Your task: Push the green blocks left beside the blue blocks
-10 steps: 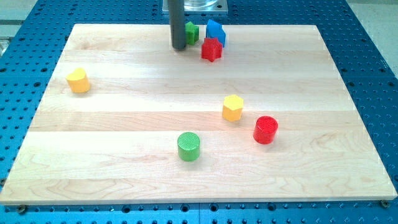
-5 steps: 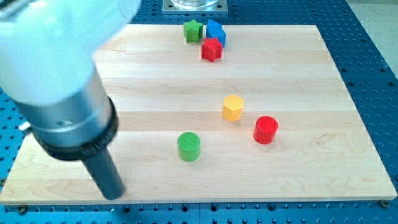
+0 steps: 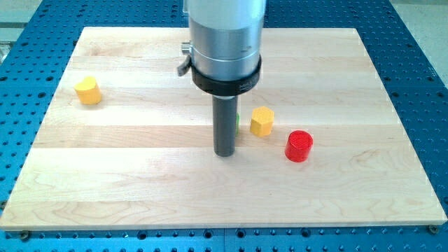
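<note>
My tip [image 3: 225, 152] rests on the wooden board [image 3: 105, 182] near its middle. Only a thin green sliver [image 3: 237, 120] shows at the rod's right edge, just left of the yellow hexagonal block [image 3: 262, 121]; the rest of that green block is hidden behind the rod. The arm's wide body covers the top middle of the board, so no blue block and no other green block shows.
A red cylinder [image 3: 299, 145] stands right of my tip and below the yellow hexagonal block. Another yellow block [image 3: 88, 90] sits near the board's left edge. The blue perforated table [image 3: 420, 84] surrounds the board.
The arm swung from the board's lower left to its middle. The green cylinder is gone from the lower middle; a green sliver now shows higher, behind the rod. The top blocks are now covered.
</note>
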You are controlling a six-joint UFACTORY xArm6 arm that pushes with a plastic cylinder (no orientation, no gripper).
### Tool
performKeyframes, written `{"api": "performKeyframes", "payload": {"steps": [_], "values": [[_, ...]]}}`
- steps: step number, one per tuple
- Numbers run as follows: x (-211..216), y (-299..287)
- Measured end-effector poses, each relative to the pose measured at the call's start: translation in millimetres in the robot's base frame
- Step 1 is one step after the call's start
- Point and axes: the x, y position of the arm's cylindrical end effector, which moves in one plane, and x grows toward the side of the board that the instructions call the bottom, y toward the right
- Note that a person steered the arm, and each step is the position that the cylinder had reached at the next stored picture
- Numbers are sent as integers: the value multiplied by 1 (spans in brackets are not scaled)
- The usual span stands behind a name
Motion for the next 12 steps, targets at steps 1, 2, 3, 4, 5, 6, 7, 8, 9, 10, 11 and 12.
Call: {"api": "performKeyframes", "payload": {"steps": [1, 2, 3, 4, 5, 6, 7, 8, 9, 10, 11, 12], "values": [[-47, -1], [-107, -1], [-113, 21], [-142, 22], [-183, -11], [-145, -14], [-133, -54], [-151, -77], [-168, -53], [-202, -29], [-217, -25], [-149, -25]]}}
